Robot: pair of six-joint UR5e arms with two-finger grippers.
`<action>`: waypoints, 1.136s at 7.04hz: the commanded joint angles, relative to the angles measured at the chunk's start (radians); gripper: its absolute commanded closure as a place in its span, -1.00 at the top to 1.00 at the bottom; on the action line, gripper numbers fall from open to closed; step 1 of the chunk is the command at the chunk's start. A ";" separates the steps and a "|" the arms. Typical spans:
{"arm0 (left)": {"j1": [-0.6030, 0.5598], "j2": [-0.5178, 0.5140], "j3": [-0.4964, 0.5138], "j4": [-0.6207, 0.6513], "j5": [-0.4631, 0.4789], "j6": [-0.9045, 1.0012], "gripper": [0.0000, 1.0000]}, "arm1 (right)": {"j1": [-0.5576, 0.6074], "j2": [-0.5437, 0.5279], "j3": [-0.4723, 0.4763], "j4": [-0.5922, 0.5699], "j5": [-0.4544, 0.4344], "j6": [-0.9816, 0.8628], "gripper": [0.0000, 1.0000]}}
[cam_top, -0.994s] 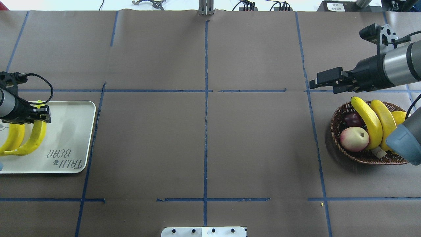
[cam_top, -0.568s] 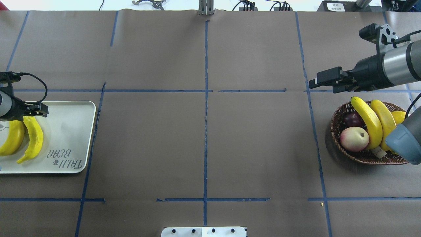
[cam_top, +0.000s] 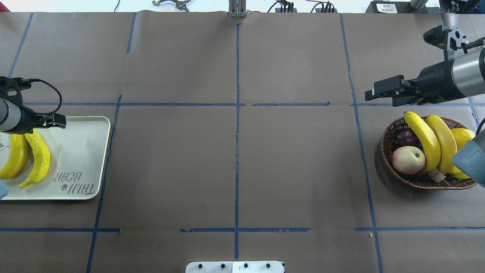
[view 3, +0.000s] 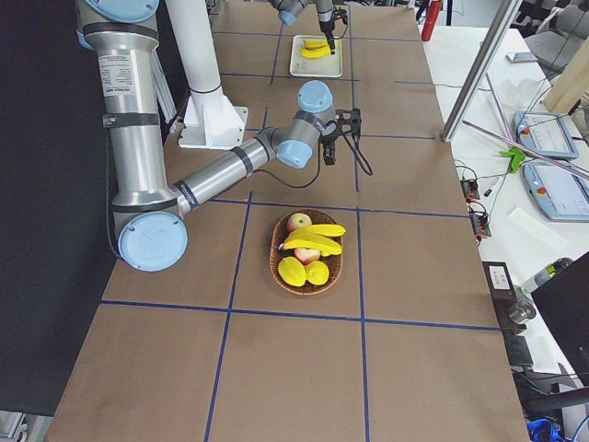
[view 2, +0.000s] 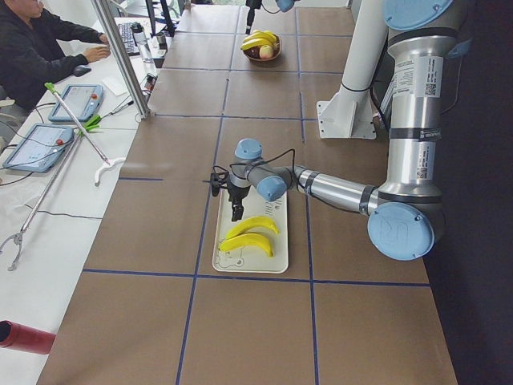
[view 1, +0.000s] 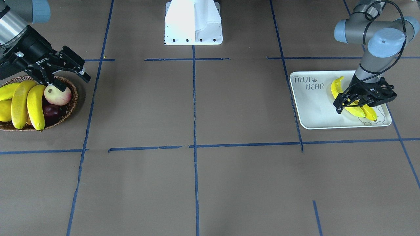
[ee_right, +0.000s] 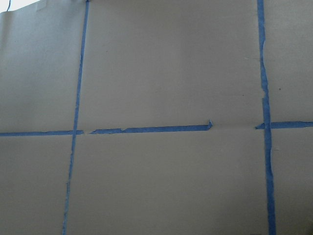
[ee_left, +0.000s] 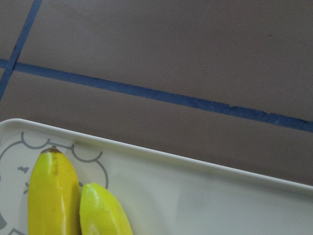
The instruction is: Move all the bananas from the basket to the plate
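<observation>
Yellow shows at both ends of the brown paper-covered worktop. Directly below the left end effector lie two bananas, side by side and touching along part of their length on the off-white plate. Their upper ends sit beneath the end effector. It hovers above them with its fingers parted and nothing between them. The "TAIJI BEAR" lettering is on the plate's bare part, to the side of the bananas away from that arm.

The right end effector is also spread wide and empty. It hangs in the air over the far rim of the wicker basket, with the basket below it and back toward the robot. In the basket two bananas lean across the middle, pressed against each other. More yellow fruit lies behind them, partly hidden by the arm. Nearest the end effector's fingertips are a round pink-and-cream fruit and a dark red-purple fruit, both inside the rim. Blue tape lines divide the worktop between the two end effectors, which are well apart.
</observation>
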 commanded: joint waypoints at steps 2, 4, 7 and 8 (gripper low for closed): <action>-0.010 -0.135 -0.080 0.126 -0.102 -0.005 1.00 | 0.105 -0.207 -0.002 -0.010 0.047 -0.303 1.00; 0.004 -0.232 -0.132 0.245 -0.128 -0.136 1.00 | 0.097 -0.322 -0.004 -0.082 -0.050 -0.555 1.00; 0.059 -0.281 -0.122 0.245 -0.121 -0.204 1.00 | 0.063 -0.333 -0.089 -0.084 -0.089 -0.564 1.00; 0.067 -0.282 -0.116 0.244 -0.119 -0.204 1.00 | 0.031 -0.330 -0.090 -0.083 -0.100 -0.560 0.99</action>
